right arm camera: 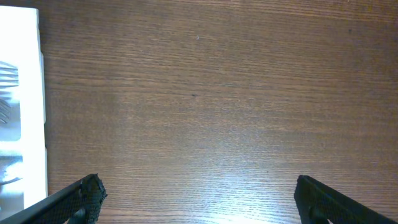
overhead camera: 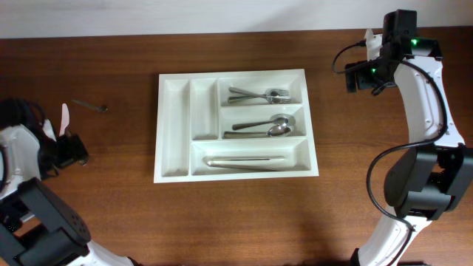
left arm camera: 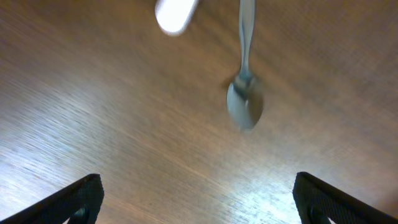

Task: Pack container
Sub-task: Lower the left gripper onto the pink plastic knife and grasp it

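Mid-pack imo. The big white rectangular plastic cutlery tray (overhead camera: 175,125) sits centre of the overhead w/ forks (overhead camera: 259,94), spoons (overhead camera: 266,127) and what look like knives (overhead camera: 247,160) in its three long slots; the two narrow ones are bare. One small steel teaspoon (overhead camera: 90,106) lies loose at upper left. Our left gripper (left arm camera: 198,190) hangs near it, jaws wide, holding nothing. The right gripper (right arm camera: 199,190) is also wide and empty, upper right. Next we'd need to lower the left over the teaspoon's handle and pinch.

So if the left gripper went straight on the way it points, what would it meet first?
Most likely the bare table top; the small spoon lies further ahead, bowl end nearest the left gripper, slightly right of centre. Depth is unclear.
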